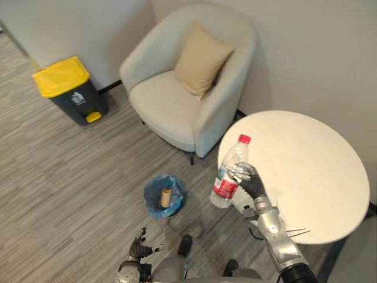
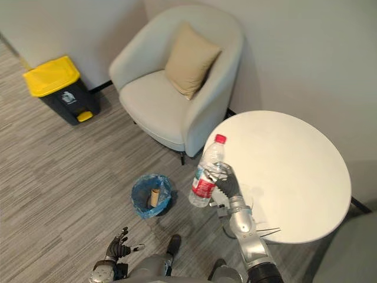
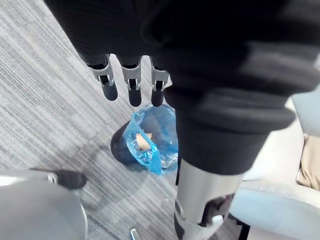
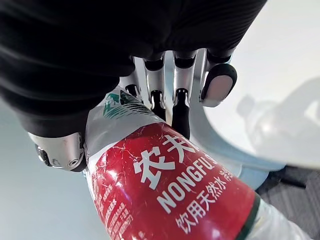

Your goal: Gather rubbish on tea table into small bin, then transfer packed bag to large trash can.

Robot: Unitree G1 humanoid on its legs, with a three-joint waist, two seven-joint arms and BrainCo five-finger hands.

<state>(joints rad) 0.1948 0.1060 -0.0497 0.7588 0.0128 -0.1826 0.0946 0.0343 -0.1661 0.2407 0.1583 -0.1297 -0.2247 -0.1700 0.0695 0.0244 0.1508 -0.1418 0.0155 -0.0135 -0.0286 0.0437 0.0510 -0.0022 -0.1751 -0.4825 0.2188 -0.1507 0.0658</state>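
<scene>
**DESK:** What does the robot have at the tea table?

**FIELD:** Its right hand [image 1: 251, 181] grips a clear plastic bottle [image 1: 227, 177] with a red cap and red label. It holds the bottle at the nine o'clock rim of the round white table [image 1: 306, 171]. The fingers [image 4: 181, 112] are curled round the label, and the cap tilts toward one o'clock.

**DESK:** And the other hand?

**FIELD:** The left hand [image 1: 139, 246] hangs low, at seven o'clock of the bottle, fingers straight and loose, holding nothing.

**DESK:** Where does the bottle go?

**FIELD:** Into the small bin [image 1: 150, 200], which stands on the floor at about eight o'clock of the bottle, well apart from it. Its blue liner [image 3: 170, 135] is open, and a cardboard tube [image 1: 166, 197] already lies inside. The yellow-lidded large trash can [image 1: 68, 88] waits far off at ten o'clock, to the nine o'clock side of the armchair [image 1: 188, 100].

**DESK:** How does it make the drop well?

**FIELD:** By the look of it, the arm should carry the bottle right over the liner's mouth and lower it before the fingers let go. The bottle is long against that mouth, so base first looks safer than sideways. A release from table height risks a bounce off the rim or a tipped bin.
</scene>
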